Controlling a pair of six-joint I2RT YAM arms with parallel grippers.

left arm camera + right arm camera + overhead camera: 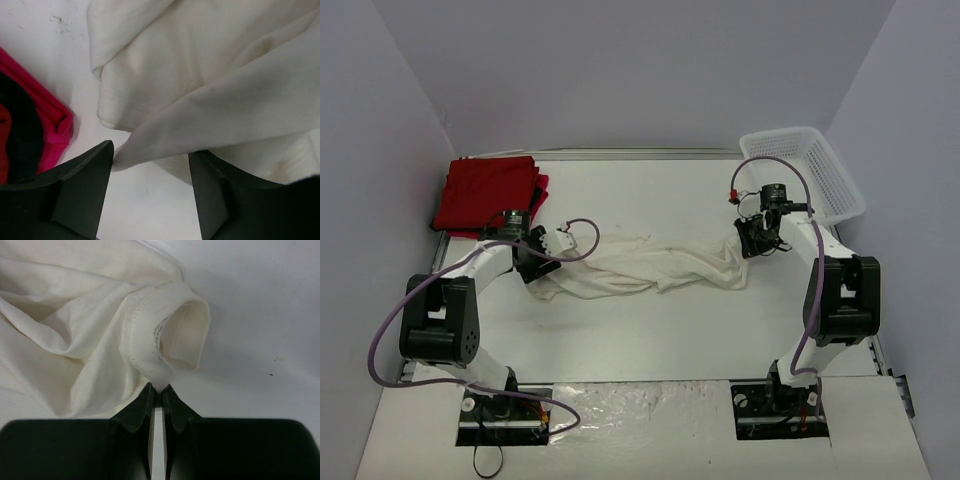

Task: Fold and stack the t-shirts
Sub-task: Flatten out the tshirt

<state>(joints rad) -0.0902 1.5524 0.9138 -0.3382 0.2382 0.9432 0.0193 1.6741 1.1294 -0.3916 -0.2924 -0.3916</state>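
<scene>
The cream-white t-shirt (pixel 650 268) lies crumpled in a long band across the middle of the table. My left gripper (pixel 535 268) is at its left end. In the left wrist view the left gripper (pixel 150 152) stands open, and a folded edge of the cream shirt (pixel 210 75) reaches in between the fingertips. My right gripper (pixel 757 243) is at the shirt's right end. In the right wrist view that gripper (pixel 160 389) is shut on a hemmed edge of the shirt (pixel 75 340), beside a sleeve opening (pixel 182 335). Folded red t-shirts (pixel 488 193) are stacked at the back left, and a corner of the red t-shirts (pixel 50 125) shows left of my left fingers.
A white mesh basket (pixel 805 170) stands tilted at the back right, close behind the right arm. Grey walls enclose the table on the left, back and right. A purple cable (pixel 582 240) loops from the left wrist over the cloth.
</scene>
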